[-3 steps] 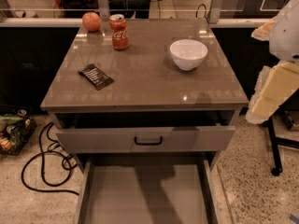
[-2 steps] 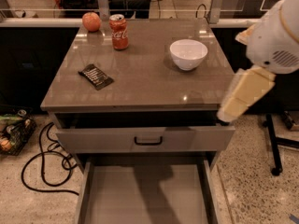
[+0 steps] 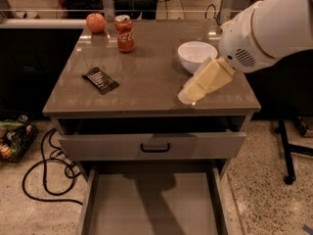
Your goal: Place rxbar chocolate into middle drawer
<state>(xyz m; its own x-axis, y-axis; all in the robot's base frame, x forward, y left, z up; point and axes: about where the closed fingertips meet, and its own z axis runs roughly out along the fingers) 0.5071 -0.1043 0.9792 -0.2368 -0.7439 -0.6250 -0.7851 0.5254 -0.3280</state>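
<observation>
Above the right front of the bench (image 3: 146, 94), the end effector (image 3: 196, 88) has swung inward, its jaws wide open. The chocolate bar (image 3: 100, 80) lies ungrasped at left, so reaching has probably just begun. The middle drawer (image 3: 112, 207) stands open.

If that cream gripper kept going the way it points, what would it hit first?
Probably the bare tabletop near its front edge; the gripper slants down-left over its right side, though depth is unclear.
</observation>
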